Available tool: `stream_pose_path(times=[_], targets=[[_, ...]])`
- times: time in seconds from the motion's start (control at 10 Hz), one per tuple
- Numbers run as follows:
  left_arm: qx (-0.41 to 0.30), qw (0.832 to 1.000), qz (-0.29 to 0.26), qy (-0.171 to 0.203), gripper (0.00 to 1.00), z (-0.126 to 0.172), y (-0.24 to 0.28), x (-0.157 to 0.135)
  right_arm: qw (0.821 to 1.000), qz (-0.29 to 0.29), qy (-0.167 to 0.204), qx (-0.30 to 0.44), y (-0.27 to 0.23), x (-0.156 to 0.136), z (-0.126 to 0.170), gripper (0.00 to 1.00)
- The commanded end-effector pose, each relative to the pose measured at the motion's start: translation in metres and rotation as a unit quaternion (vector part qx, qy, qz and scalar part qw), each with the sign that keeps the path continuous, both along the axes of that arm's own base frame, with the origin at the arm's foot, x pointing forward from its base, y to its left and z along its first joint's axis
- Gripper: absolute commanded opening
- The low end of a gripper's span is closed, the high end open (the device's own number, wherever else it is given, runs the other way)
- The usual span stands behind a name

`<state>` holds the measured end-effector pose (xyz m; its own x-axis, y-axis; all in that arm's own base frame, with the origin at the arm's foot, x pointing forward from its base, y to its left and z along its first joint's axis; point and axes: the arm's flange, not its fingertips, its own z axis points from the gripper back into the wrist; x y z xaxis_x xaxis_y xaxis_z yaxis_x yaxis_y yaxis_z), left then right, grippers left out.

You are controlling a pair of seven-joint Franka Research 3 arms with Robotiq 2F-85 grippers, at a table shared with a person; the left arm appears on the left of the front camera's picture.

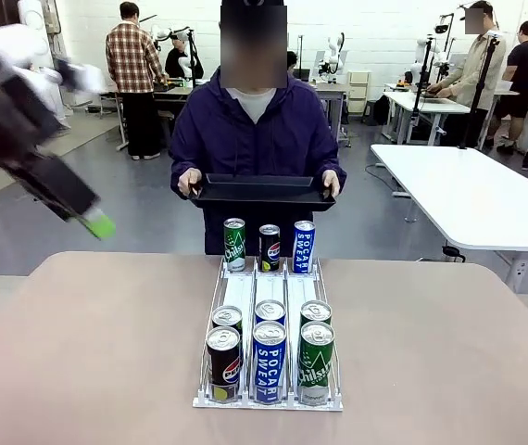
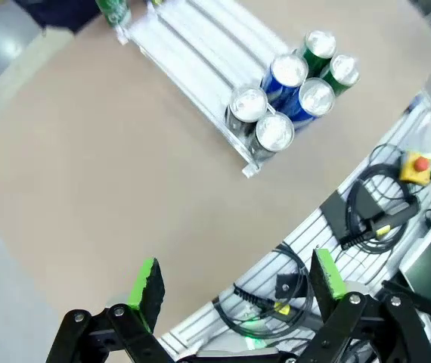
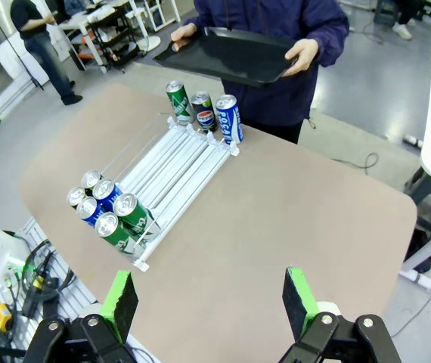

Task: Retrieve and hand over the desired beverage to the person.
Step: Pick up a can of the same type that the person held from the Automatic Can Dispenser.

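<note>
A white rack (image 1: 269,289) lies along the middle of the tan table and holds beverage cans. At its far end stand a green can (image 1: 234,245), a Pepsi can (image 1: 270,247) and a blue Pocari Sweat can (image 1: 304,247). Several more cans (image 1: 270,348) are grouped at its near end. Behind the far edge, the person (image 1: 255,130) in a dark purple jacket holds a black tray (image 1: 262,192) with both hands. My left gripper (image 1: 97,222) hangs high at the left, blurred. In its wrist view it (image 2: 237,280) is open and empty. My right gripper (image 3: 211,301) is open above the table's near right part.
A white table (image 1: 472,190) stands at the back right. Other people work at benches farther off. Cables and a yellow stop button (image 2: 414,167) lie below the table's near edge. Bare tabletop (image 1: 88,343) stretches on both sides of the rack.
</note>
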<state>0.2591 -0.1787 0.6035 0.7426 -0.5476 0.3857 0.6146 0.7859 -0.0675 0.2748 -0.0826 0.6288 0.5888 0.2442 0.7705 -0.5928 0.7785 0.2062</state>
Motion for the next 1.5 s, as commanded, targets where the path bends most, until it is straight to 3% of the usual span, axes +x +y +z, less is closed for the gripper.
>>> stream_pose_path(times=[0.0,0.3,0.6,0.7,1.4], targets=[[0.054,0.994,0.085,0.036,1.0,-0.023,-0.045,0.007,1.0,0.011,-0.003,0.01,0.001,0.002,-0.004,1.0],[0.069,0.981,0.182,0.01,1.0,-0.075,-0.109,0.02,1.0,0.011,-0.003,0.01,0.001,0.002,-0.004,1.0],[0.055,0.974,0.218,0.001,1.0,-0.101,-0.126,0.04,1.0,0.011,-0.003,0.01,0.001,0.002,-0.004,1.0],[0.051,0.981,0.187,0.023,1.0,-0.092,-0.116,0.022,1.0,0.011,-0.003,0.01,0.001,0.002,-0.004,1.0],[0.051,0.981,0.187,0.023,1.0,-0.092,-0.116,0.022,1.0,0.011,-0.003,0.01,0.001,0.002,-0.004,1.0]])
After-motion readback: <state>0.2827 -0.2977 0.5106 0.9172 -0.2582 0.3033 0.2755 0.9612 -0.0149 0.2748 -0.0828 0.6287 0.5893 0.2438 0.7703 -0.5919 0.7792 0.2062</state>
